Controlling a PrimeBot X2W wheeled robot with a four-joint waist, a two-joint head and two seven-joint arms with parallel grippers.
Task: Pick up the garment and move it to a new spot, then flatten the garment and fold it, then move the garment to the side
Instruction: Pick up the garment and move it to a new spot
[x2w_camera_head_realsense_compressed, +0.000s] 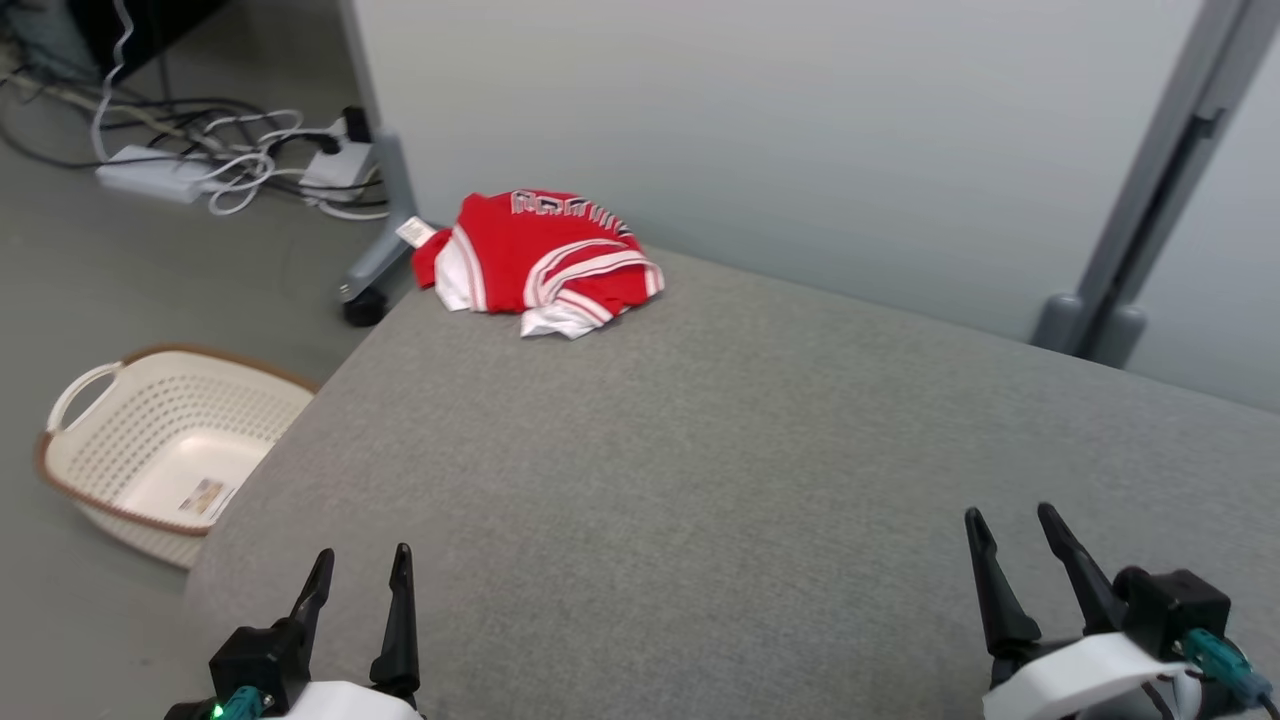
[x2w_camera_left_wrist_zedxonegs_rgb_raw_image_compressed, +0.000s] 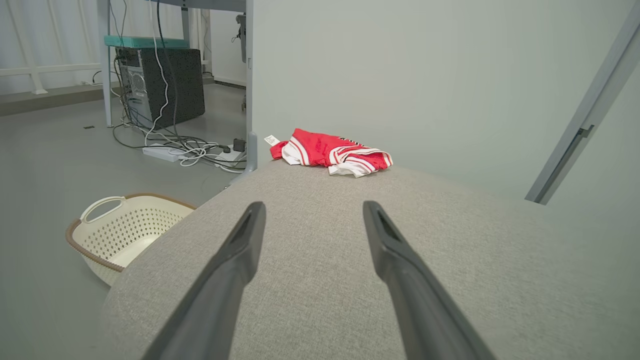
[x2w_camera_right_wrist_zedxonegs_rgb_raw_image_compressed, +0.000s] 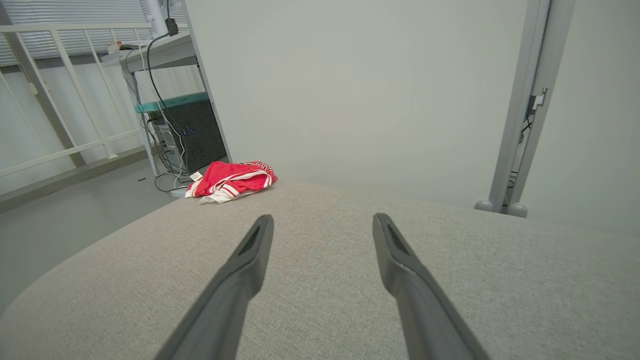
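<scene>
A red garment with white stripes and dark lettering lies folded in a small heap at the far left corner of the grey cushioned surface. The same garment appears straight ahead in the left wrist view, and as a small heap to the left in the right wrist view. My left gripper hovers open at the near left edge, far from the garment. At the near right my right gripper is open too, with nothing between its fingers.
A cream plastic basket with a brown rim stands on the floor left of the surface. Cables and power strips lie on the floor behind it, beside a grey partition foot. A pale wall backs the surface.
</scene>
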